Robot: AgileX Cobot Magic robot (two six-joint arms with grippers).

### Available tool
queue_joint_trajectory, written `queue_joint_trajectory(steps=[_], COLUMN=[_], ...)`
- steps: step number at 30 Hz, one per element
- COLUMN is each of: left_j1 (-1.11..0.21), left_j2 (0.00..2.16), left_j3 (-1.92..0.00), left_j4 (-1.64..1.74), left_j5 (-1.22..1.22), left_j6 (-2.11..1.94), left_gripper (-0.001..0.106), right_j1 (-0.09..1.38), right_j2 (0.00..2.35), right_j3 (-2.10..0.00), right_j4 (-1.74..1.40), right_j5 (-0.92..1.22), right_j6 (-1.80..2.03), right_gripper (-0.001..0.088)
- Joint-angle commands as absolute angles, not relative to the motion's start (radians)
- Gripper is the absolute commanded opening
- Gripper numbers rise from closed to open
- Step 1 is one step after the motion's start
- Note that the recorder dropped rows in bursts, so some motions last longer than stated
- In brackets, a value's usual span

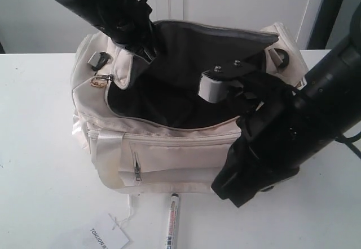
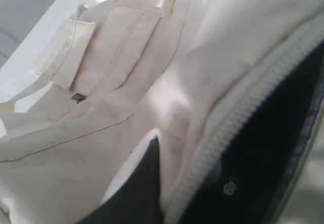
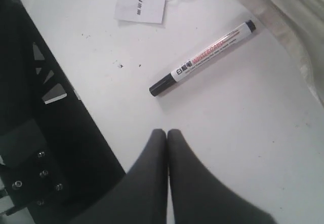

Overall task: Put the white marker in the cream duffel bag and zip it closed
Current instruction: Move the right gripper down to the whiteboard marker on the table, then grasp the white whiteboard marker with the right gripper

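Note:
The cream duffel bag [image 1: 169, 153] stands open on the white table, its dark lining showing. My left gripper [image 1: 142, 50] is at the bag's back left rim, shut on a fold of cream fabric; one dark finger [image 2: 144, 183] shows beside the zip [image 2: 238, 127], the other is hidden. The white marker [image 1: 172, 219] lies on the table in front of the bag, black cap towards the front edge. My right gripper [image 3: 167, 131] hangs over the table short of the marker [image 3: 202, 64], shut with nothing between its fingers.
A white paper tag [image 1: 107, 238] on a string lies left of the marker, also seen as the tag [image 3: 139, 1]. The gold ring zip pull [image 1: 100, 81] sits at the bag's left end. The bulky right arm [image 1: 293, 130] crosses the bag's right end.

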State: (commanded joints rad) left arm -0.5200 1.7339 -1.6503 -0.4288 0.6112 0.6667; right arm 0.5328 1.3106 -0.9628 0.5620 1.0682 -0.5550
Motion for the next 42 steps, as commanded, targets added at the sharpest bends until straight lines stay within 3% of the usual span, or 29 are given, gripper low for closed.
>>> queue_joint_trajectory(steps=[16, 21, 42], left_j1=[-0.455, -0.376, -0.313], left_j2=[1.734, 1.736, 1.825], left_j3=[-1.670, -1.670, -1.670], left_j4=[-0.584, -0.798, -0.987], left_j5=[0.747, 0.797, 0.916], left_j6=[0.787, 0.878, 0.996], left_gripper=[0.000, 0.000, 0.000], right_j1=[0.853, 0.937, 0.987], right_j2=[1.500, 1.544, 1.575], right_j3=[-0.916, -0.916, -0.916], right_j4=[0.305, 0.186, 0.077], right_j5=[0.756, 0.726, 0.646], right_j6=[0.105, 0.261, 0.520], right_gripper=[0.0000, 0.0000, 0.0001])
